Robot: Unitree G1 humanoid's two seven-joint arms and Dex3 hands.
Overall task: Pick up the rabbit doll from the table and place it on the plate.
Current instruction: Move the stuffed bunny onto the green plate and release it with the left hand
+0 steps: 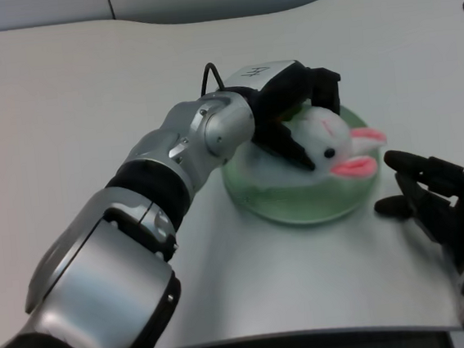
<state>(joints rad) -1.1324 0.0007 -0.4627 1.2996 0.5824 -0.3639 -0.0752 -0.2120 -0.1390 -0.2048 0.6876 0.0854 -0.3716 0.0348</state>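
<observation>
The rabbit doll [330, 140] is white and plush, with a black bead eye and pink-lined ears — it lies on its side on the plate [300, 202], ears pointing toward the picture's right. The plate is round, pale translucent green, and sits flat on the table right of centre.

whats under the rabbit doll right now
The green plate lies under the rabbit doll, its pink ears reaching toward the plate's right rim. The left hand curls over the doll's top. Whether the doll rests fully on the plate is hidden by the hand and the doll itself.
</observation>
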